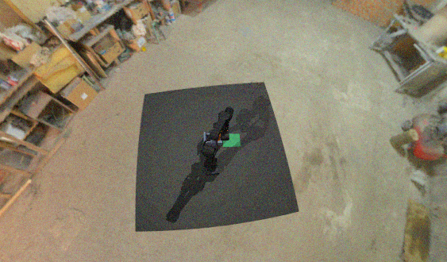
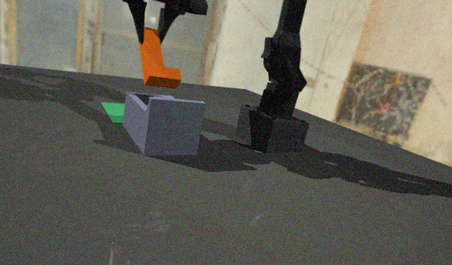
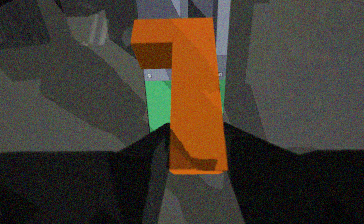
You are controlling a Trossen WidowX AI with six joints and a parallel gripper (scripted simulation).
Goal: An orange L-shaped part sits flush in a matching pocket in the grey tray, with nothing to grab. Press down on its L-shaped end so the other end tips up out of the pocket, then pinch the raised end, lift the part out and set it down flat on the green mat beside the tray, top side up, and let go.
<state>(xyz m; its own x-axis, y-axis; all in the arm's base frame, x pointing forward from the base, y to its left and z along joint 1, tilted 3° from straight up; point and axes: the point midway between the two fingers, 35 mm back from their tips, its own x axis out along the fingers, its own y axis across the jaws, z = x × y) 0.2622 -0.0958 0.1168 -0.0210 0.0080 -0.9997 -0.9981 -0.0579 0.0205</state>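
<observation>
Orange L-shaped part, from the top view: barely visible, only a sliver of orange under the black arm, just beside the green mat and over the grey tray, all on the dark square floor sheet amid sandy ground; too small here to judge the grip. Seen from the exterior view: orange L-shaped part hanging in the air, clear of the grey tray, long leg upright and pinched at its top end between the two dark fingers of the gripper, short foot at the bottom pointing to the picture's right, just above the tray's open pocket and not touching its rim. Gripper closed firmly on that upper end, fingers stopped partway by the part's thickness. Green mat lying flat on the dark sheet behind and to the left of the tray, partly hidden by it. Arm base standing to the right of the tray, well apart from the mat. Seen from the wrist view: orange L-shaped part running up the middle of the frame, near end clamped between the black fingers, far end with its foot turned to the picture's left. Green mat showing beneath the part on both sides of the long leg; grey tray edge beyond it at the top of the frame.
</observation>
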